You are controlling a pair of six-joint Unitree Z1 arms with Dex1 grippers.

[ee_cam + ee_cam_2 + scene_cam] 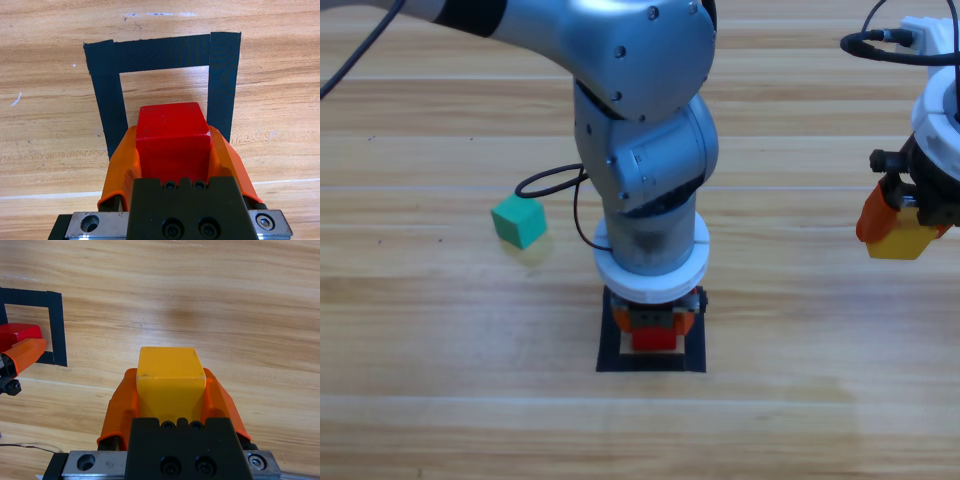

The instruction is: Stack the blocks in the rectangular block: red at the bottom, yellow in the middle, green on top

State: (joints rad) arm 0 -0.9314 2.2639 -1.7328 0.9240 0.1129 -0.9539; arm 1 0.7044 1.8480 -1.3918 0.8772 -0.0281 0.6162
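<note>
My left gripper (654, 330) is shut on the red cube (172, 140) and holds it over the black tape rectangle (222, 80); whether the cube rests on the wood I cannot tell. From above, the red cube (654, 338) shows inside the rectangle (610, 362), mostly hidden under the left arm. My right gripper (900, 232), at the right edge, is shut on the yellow cube (904, 240), held above the table. The right wrist view shows the yellow cube (170, 380) between the jaws, with the red cube (17, 334) far left. The green cube (519, 221) lies on the table left of the left arm.
A black cable (548, 184) loops in the air beside the left arm, near the green cube. Bare wood (800, 420) stretches in front of the rectangle and between the two arms.
</note>
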